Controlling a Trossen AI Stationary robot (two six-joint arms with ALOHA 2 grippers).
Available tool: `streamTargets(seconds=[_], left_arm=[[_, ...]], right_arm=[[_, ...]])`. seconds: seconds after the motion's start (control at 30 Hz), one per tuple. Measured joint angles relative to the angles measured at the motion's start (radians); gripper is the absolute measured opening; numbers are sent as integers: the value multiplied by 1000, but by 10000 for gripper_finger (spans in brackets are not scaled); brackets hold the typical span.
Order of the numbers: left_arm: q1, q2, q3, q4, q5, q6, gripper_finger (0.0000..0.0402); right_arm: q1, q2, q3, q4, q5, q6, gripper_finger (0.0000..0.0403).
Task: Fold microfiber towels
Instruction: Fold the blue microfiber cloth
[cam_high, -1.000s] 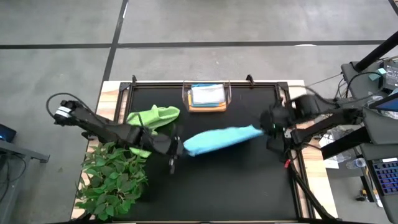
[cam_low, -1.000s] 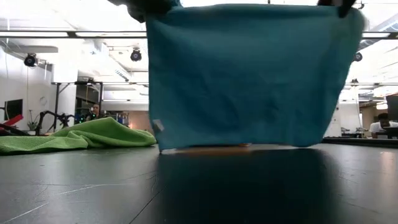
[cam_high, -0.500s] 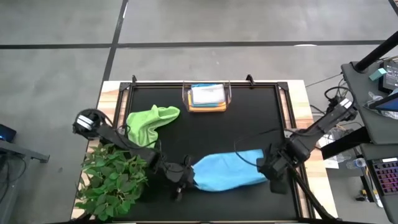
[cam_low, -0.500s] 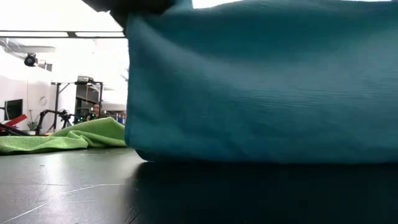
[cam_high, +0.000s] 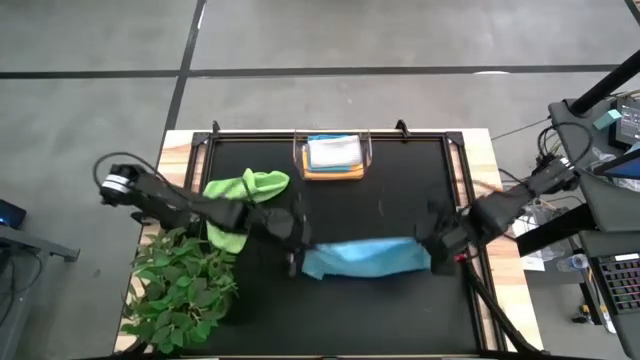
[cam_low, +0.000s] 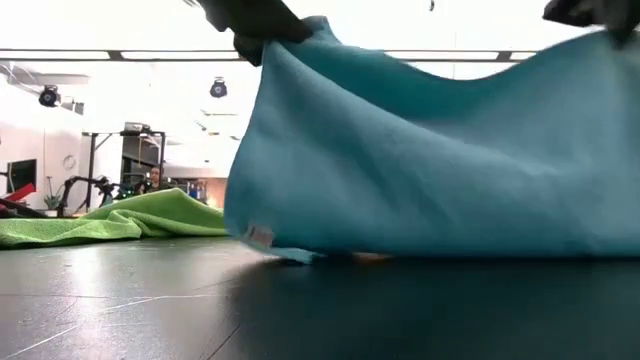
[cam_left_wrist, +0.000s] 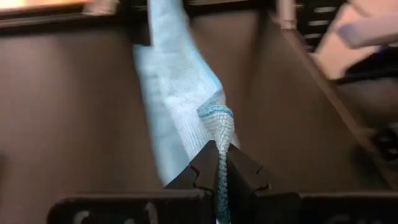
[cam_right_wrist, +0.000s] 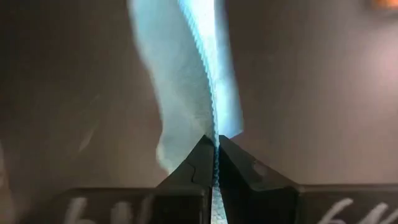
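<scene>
- A lime green towel (cam_high: 245, 193) lies crumpled at centre-left of the high view, on the black table (cam_high: 385, 195); in the low view it shows as a low heap at the left edge.
- A clear plastic bin (cam_high: 333, 157) stands at the upper centre of the high view, holding a stack of folded towels, pale on top and orange beneath.
- A leafy green plant (cam_high: 185, 285) fills the lower left of the high view, beside the table's left edge.
- The light blue towel (cam_high: 365, 257) stretches across the lower centre of the high view; in the low view its lower edge rests on the table while its top corners are lifted, and it blocks most of the room behind.
- The left gripper (cam_high: 296, 245) sits at the towel's left end, its arm reaching in from the frame's left over the green towel; its fingers are clenched on the blue towel's corner, as the left wrist view shows.
- The right gripper (cam_high: 436, 247) sits at the towel's right end, its arm coming from the frame's right; its fingers pinch the opposite corner tight.
</scene>
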Motion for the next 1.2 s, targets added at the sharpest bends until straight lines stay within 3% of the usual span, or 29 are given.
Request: streamTargets(seconds=[0.23, 0.47, 0.8, 1.0, 1.2], left_arm=[[166, -155, 4, -72, -1, 177, 0], [203, -258, -5, -80, 10, 248, 0], [58, -200, -130, -18, 40, 131, 0], [-32, -60, -170, 95, 41, 25, 0], [-112, 102, -170, 204, 107, -72, 0]], right_arm=[[-130, -88, 121, -94, 260, -117, 9], [-162, -154, 148, -74, 274, -141, 9], [-96, -148, -46, 103, -39, -11, 9], [-29, -107, -197, 334, -244, 63, 9], [11, -40, -329, 595, -414, 125, 9]])
